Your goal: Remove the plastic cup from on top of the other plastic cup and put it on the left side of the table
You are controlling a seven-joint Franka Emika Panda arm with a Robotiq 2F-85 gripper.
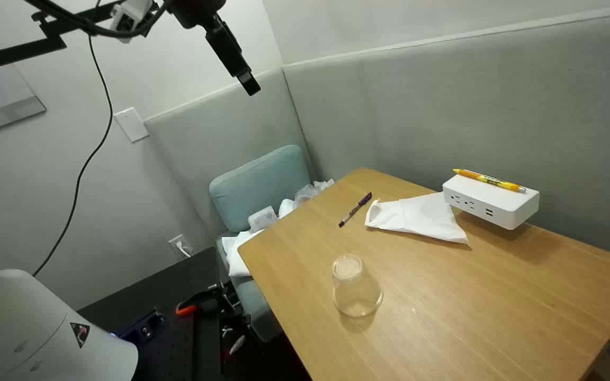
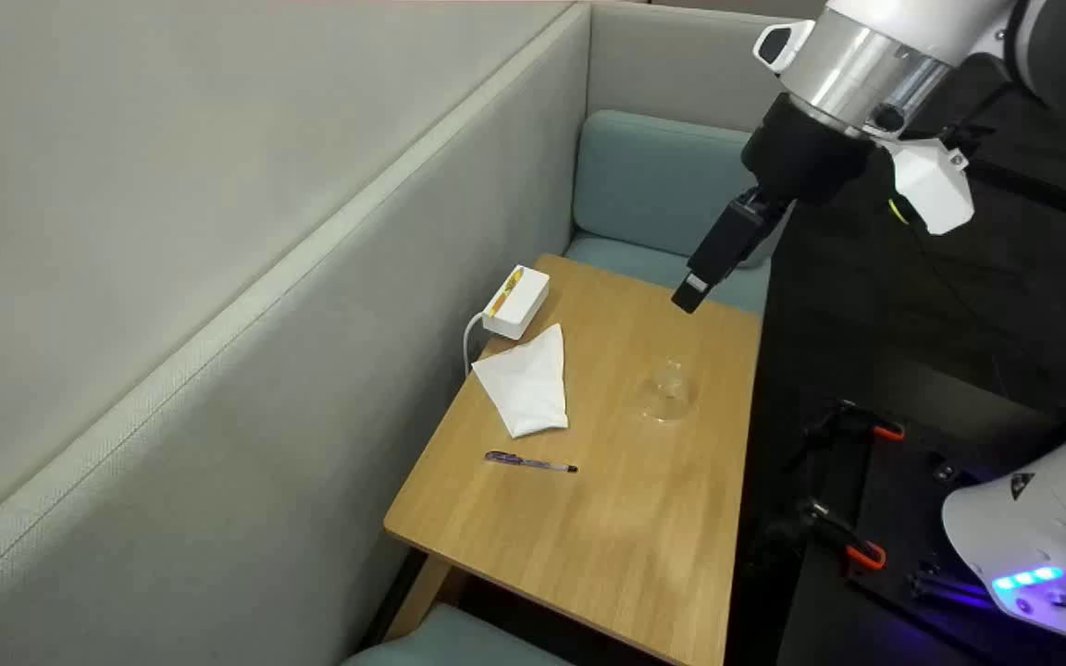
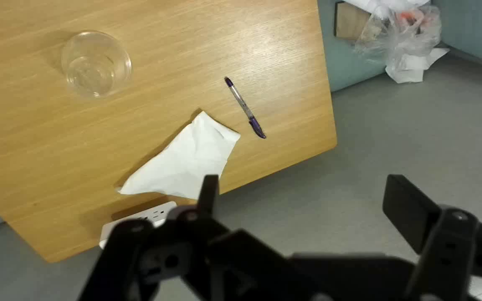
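Clear plastic cups stand upside down on the wood-grain table point(image 1: 474, 307), closed end up. They show as one clear tumbler shape point(image 1: 357, 288) in an exterior view, also in an exterior view point(image 2: 665, 393) and at the upper left of the wrist view point(image 3: 95, 65). I cannot separate the plastic cup from the other plastic cup; one appears nested over its twin. My gripper point(image 3: 303, 196) is open and empty in the wrist view, fingers wide apart. In both exterior views the gripper point(image 1: 249, 84) point(image 2: 692, 291) hangs high above, well apart from the cups.
A white flat sheet or bag point(image 1: 416, 217) lies on the table beside a purple pen point(image 1: 355, 209). A white power box point(image 1: 490, 201) with a yellow pen point(image 1: 487, 180) on it sits at the wall-side edge. A grey partition point(image 1: 458, 116) and pale blue chair point(image 1: 262, 185) border the table.
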